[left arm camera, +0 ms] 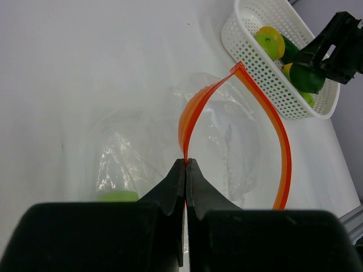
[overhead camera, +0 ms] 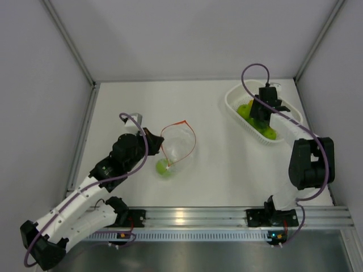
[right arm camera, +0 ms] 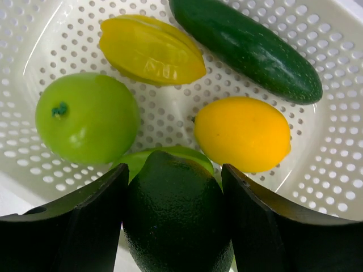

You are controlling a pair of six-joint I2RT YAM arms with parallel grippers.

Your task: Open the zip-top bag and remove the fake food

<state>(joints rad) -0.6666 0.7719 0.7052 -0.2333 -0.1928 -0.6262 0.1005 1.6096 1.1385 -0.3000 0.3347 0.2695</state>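
Observation:
The clear zip-top bag [overhead camera: 180,146] lies mid-table with its orange-red zip strip [left arm camera: 195,107] spread open in a loop. My left gripper [left arm camera: 185,162] is shut on one side of the strip, at the bag's left edge [overhead camera: 157,141]. One light-green fruit [overhead camera: 164,168] sits in the bag's bottom [left arm camera: 116,196]. My right gripper [right arm camera: 174,170] is over the white basket [overhead camera: 233,107], shut on a dark-green lime-like fruit [right arm camera: 176,218]. Below it in the basket lie a light-green apple [right arm camera: 85,116], a yellow starfruit [right arm camera: 150,48], a yellow lemon [right arm camera: 244,133] and a dark-green cucumber [right arm camera: 247,45].
The white perforated oval basket [left arm camera: 258,59] stands at the back right near the right wall. Grey walls close the table on the left, back and right. An aluminium rail [overhead camera: 193,215] runs along the near edge.

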